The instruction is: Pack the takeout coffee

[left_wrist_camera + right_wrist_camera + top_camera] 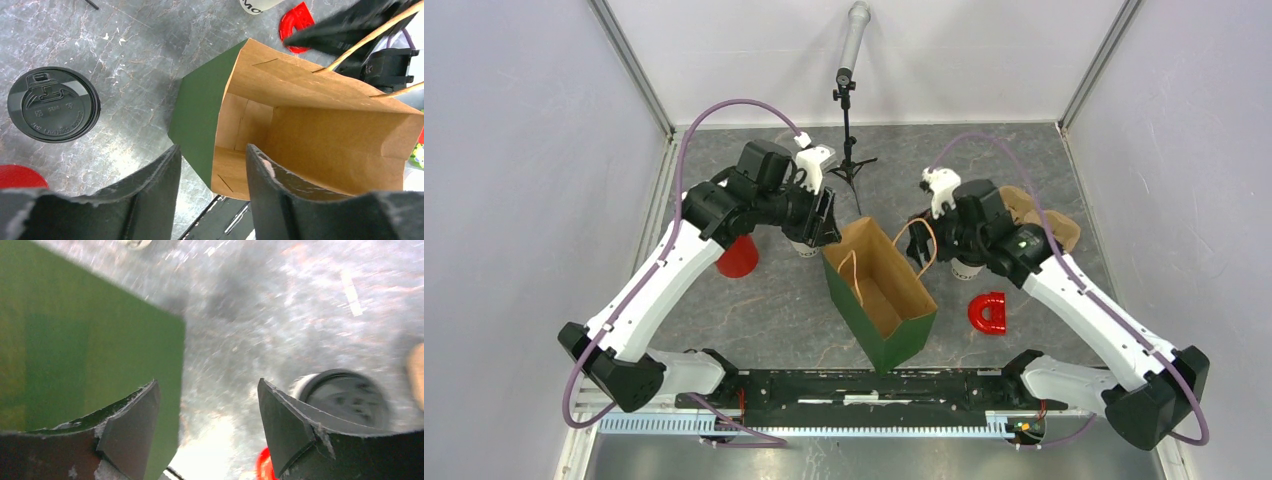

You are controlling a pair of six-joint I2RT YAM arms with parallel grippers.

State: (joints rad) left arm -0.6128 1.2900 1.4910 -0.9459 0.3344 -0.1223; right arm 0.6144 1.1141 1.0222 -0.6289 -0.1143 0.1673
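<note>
The green paper bag (879, 300) stands open mid-table, its brown inside (320, 135) showing in the left wrist view. A takeout coffee, a cup with a black lid (53, 105), stands on the table left of the bag, under my left arm (802, 248). My left gripper (212, 155) is open at the bag's far left corner (827, 232), one finger outside the green wall and one over the inside. My right gripper (207, 390) is open beside the bag's right wall (75, 340), near the twine handle (921, 245). A second black-lidded cup (350, 400) stands right of it (967, 268).
A red cup (737, 257) stands left of the bag. A red U-shaped piece (988, 313) lies right of the bag. A brown cardboard carrier (1036, 215) sits behind the right arm. A microphone stand (851, 150) rises at the back.
</note>
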